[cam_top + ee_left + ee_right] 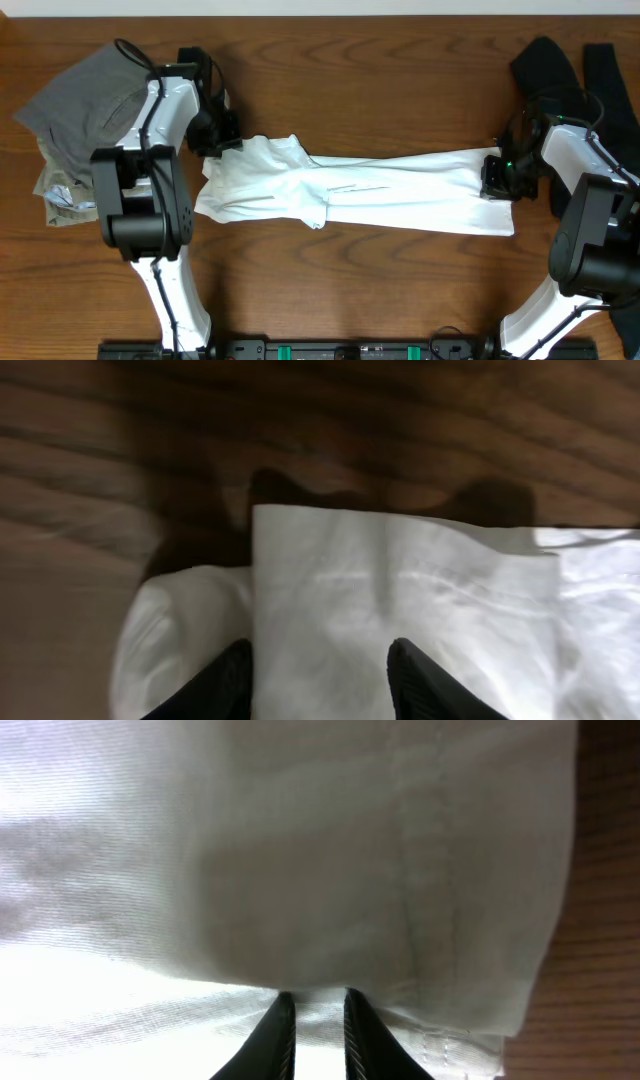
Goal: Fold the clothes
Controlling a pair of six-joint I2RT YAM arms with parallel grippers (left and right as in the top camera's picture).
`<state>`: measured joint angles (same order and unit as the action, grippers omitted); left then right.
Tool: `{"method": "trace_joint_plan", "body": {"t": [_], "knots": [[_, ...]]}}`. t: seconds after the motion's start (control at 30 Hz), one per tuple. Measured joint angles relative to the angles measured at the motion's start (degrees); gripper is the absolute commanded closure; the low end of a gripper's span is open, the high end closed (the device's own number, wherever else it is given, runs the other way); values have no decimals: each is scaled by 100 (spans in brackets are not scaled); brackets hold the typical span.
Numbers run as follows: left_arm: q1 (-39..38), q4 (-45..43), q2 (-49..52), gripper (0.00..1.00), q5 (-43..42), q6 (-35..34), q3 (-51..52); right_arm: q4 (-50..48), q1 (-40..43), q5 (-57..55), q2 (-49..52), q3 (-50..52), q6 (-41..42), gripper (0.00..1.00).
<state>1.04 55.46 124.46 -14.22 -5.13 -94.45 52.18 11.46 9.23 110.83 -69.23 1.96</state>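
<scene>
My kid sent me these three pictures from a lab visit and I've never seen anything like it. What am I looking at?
Two robot arms sit at a wooden table. One picture looks down from above; the other two come from cameras on each wrist. A white T-shirt, folded into a long strip, lies between the arms. The right tool rests at one end of it. The left tool sits at the other end, fingers apart over the cloth. Grey trousers and a black garment wait at the sides.
</scene>
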Motion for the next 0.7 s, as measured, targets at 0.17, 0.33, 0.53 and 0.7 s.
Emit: {"method": "trace_joint_plan", "body": {"t": [0.17, 0.33, 0.53, 0.7], "knots": [[0, -31, 42, 65, -127, 81, 4, -2, 0, 0, 0, 0, 0, 83], [0, -63, 42, 90, -308, 96, 4, -2, 0, -2, 0, 0, 0, 83], [0, -151, 42, 94, -413, 160, 4, -2, 0, -2, 0, 0, 0, 82], [0, -55, 24, 94, -820, 369, 2, -2, 0, 0, 0, 0, 0, 82]]}}
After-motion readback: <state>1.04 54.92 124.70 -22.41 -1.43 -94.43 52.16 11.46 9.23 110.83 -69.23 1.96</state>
